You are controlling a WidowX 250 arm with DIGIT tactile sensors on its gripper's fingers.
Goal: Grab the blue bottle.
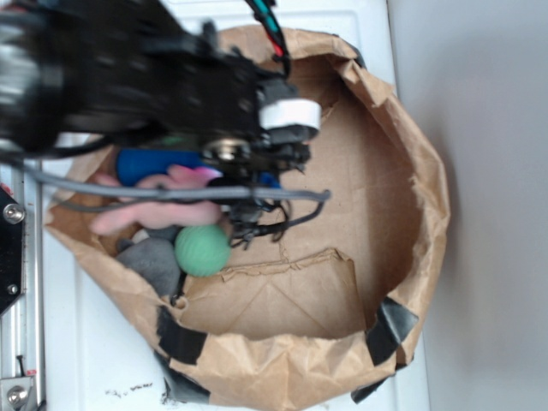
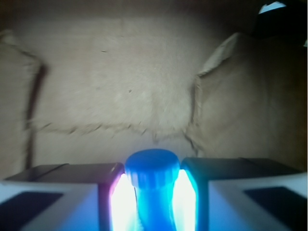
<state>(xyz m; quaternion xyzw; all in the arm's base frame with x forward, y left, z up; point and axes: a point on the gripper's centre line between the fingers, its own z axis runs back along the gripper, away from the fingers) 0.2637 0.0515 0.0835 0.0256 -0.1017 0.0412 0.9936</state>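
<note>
Clearly, the blue bottle (image 2: pixel 151 190) is clamped at its neck between the fingers (image 2: pixel 108 192) of the gripper (image 2: pixel 153 197), inside the paper bag (image 1: pixel 402 171) beside a green ball (image 1: pixel 202 250)

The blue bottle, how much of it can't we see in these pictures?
- Exterior view: the blurred black arm covers part of the blue bottle; neck and cap hidden.
- Wrist view: only the cap and neck show; the body is cut off by the bottom edge.
- Pincer: glare hides whether its fingers touch the bottle.
- Pink plush: blurred, shape unclear.
</note>
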